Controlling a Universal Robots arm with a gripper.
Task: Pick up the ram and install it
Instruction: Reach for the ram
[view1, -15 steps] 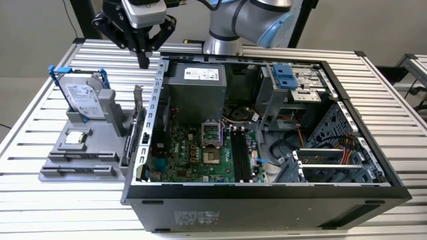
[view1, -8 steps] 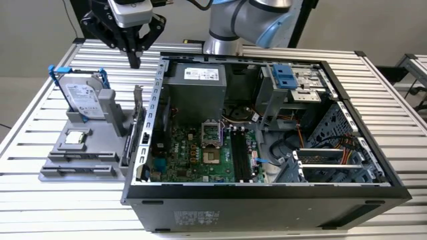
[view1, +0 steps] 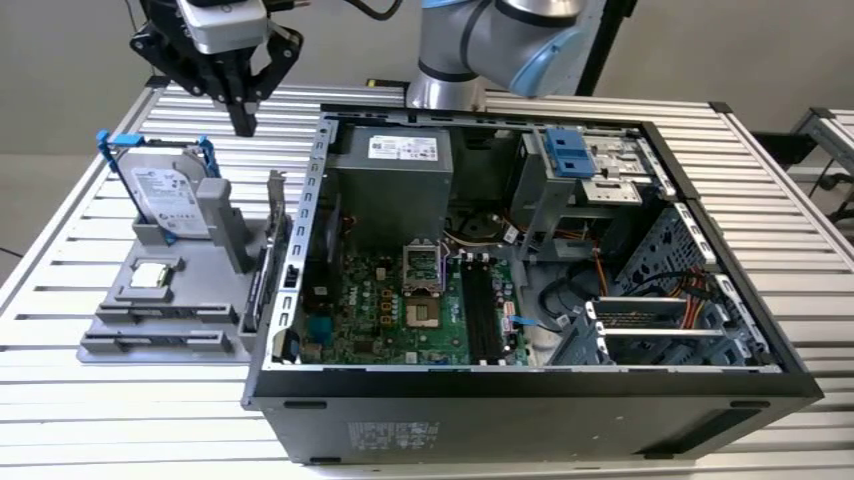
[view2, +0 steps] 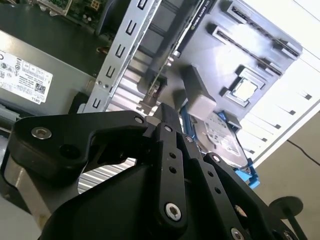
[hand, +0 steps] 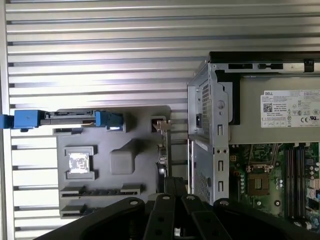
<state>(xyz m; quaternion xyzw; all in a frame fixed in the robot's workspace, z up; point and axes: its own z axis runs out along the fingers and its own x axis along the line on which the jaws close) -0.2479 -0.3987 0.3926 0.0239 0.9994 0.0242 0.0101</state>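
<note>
Now | gripper (view1: 244, 122) hangs over the slatted table (view1: 120, 400) at the exterior view's far left, above the gray holder's (view1: 147, 335) far end | jaws clenched together | ram (view1: 271, 265) stands on edge at holder's near end

Dark ram (view1: 267, 275), standing on edge
</note>
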